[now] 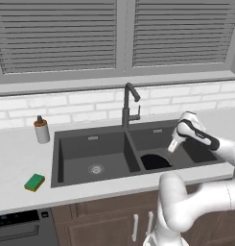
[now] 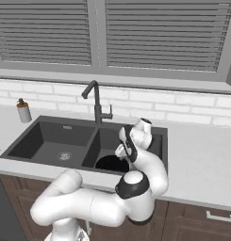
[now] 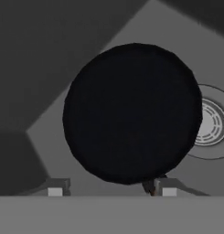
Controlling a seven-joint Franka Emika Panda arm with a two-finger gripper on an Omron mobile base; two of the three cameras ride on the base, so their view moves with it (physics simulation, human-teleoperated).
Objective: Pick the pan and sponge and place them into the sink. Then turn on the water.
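No readable text or labels anywhere

The pan is matt black, smooth. The sink looks like matt dark grey stone; its drain is shiny ribbed metal. The faucet is dark satin metal. The counter is pale, smooth. The sponge looks soft, dull.

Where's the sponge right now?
The sponge lies on the counter left of the sink, near its front left corner, below the soap bottle in the left base view.
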